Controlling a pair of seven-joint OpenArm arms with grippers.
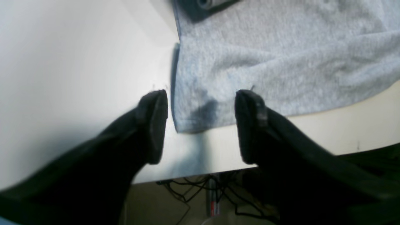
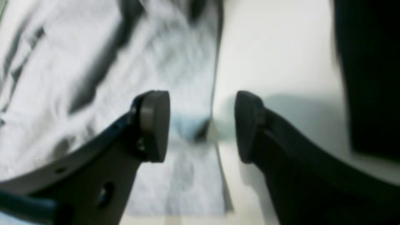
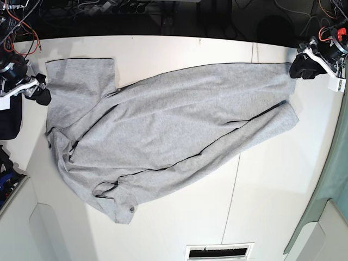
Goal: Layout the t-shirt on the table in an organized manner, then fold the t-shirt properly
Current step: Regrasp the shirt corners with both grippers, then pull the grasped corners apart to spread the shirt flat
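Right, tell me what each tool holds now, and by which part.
Nothing. Left tool is open over a t-shirt corner; right tool is open astride its edge.

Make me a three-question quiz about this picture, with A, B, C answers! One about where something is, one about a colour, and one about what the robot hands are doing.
1. Where does the t-shirt lie?
A. Spread across the table
B. Hanging off a chair
C. Inside a box

2. What colour is the t-shirt?
A. Red
B. Light grey
C. Green

3. What are the left hand and the right hand doing?
A. Both squeezing the cloth
B. Both open, holding nothing
C. One holding a cup

Answers:
1. A, the base view shows it stretched over the white tabletop.
2. B, the fabric is pale grey in every view.
3. B, each wrist view shows the fingers standing apart with a gap over a shirt edge.
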